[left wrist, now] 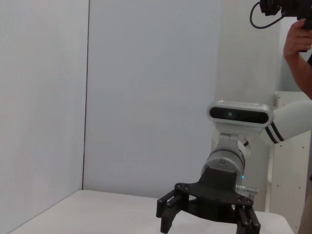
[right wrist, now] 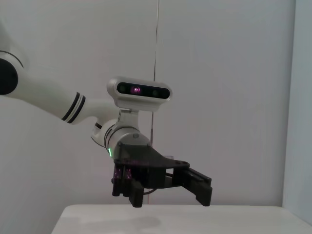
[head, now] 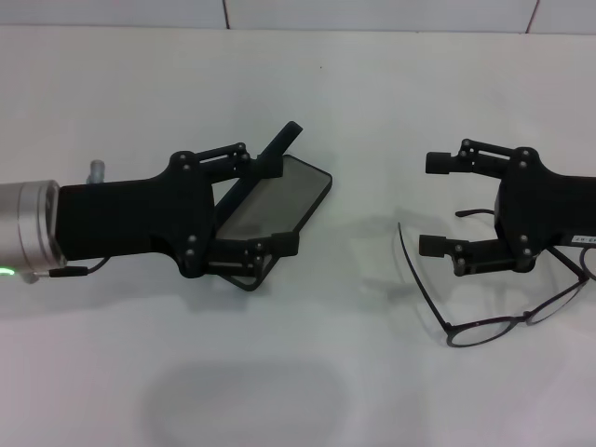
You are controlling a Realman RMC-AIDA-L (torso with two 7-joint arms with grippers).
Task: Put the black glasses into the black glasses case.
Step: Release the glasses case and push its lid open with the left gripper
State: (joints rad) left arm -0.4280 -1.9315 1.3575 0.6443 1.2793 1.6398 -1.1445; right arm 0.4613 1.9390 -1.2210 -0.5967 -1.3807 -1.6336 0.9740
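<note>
The black glasses case lies open left of the middle of the white table, grey lining up and lid raised at its far side. My left gripper is open above it, both fingers high over the case. The black glasses lie at the right, lenses toward me, one temple arm reaching left. My right gripper is open and empty, above the glasses' far part. The left wrist view shows the right gripper; the right wrist view shows the left gripper.
White walls stand behind the table. A person's arm with a dark device shows behind the robot in the left wrist view. Bare tabletop lies between the case and the glasses and along the near edge.
</note>
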